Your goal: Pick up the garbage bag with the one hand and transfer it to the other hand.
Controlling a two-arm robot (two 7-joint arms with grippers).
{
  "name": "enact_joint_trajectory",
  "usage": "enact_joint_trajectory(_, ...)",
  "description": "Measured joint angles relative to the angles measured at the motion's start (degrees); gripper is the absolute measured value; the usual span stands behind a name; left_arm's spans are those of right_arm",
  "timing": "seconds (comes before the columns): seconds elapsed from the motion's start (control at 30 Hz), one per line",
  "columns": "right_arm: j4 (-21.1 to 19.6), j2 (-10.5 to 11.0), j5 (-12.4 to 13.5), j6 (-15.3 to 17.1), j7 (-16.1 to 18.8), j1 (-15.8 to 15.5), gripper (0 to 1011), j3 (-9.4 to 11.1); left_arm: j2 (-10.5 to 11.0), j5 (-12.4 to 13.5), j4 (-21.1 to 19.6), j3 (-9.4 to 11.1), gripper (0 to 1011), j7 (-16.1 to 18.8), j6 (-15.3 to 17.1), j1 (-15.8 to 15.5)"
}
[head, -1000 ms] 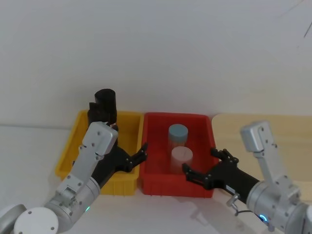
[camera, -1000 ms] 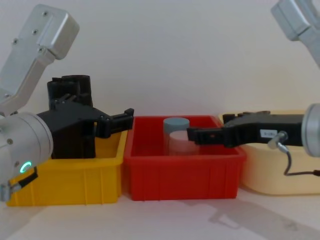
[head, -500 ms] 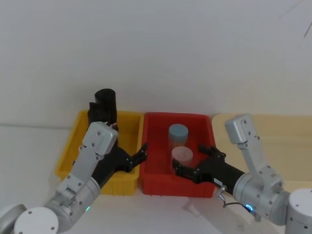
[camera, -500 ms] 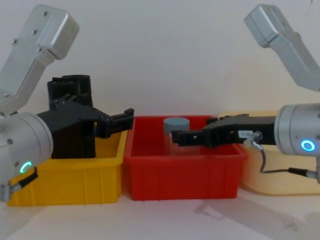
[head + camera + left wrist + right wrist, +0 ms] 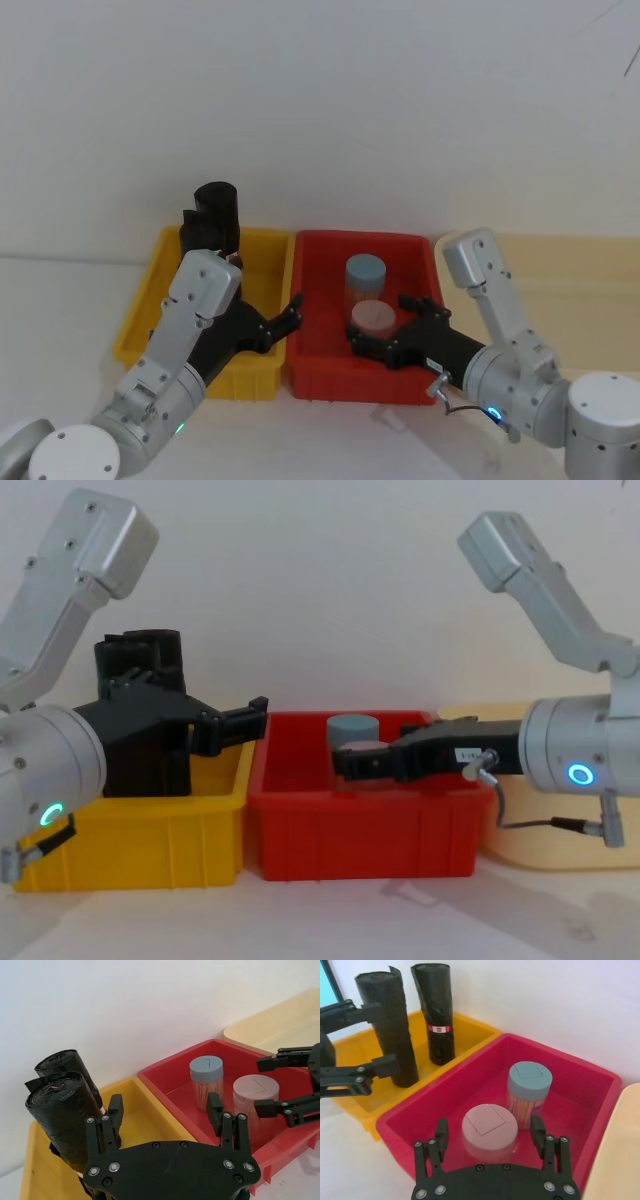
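Black garbage bag (image 5: 438,1005) with red label (image 5: 440,1028), yellow bin (image 5: 130,842), red bin (image 5: 360,832)

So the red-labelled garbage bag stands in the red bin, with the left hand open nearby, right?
No: the right wrist view shows the garbage bag standing in the yellow bin, not the red bin. The left hand is open nearby.

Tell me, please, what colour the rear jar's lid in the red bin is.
The lid is greyish blue, shown best in the right wrist view.
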Motion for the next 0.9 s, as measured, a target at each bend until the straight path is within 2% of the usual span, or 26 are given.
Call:
enact_joint_trajectory(0.47, 3.8, -1.4, -1.4, -0.7, -0.2, 2.0, 991, -0.5, 0.0, 0.0, 0.0, 0.0, 1001, 0.0, 0.0, 0.0)
enact_joint_trajectory(0.7, 4.8, -1.8, -1.8, -0.9, -0.2, 2.6, 840, -0.7, 0.0, 0.0, 0.0, 0.0, 1002, 0.0, 0.0, 0.0)
enact_joint_trajectory(0.9, 5.2, -2.0, -2.0, -1.0, -0.3, 2.8, 666, -0.7, 0.0, 0.0, 0.0, 0.0, 1002, 0.0, 0.0, 0.0)
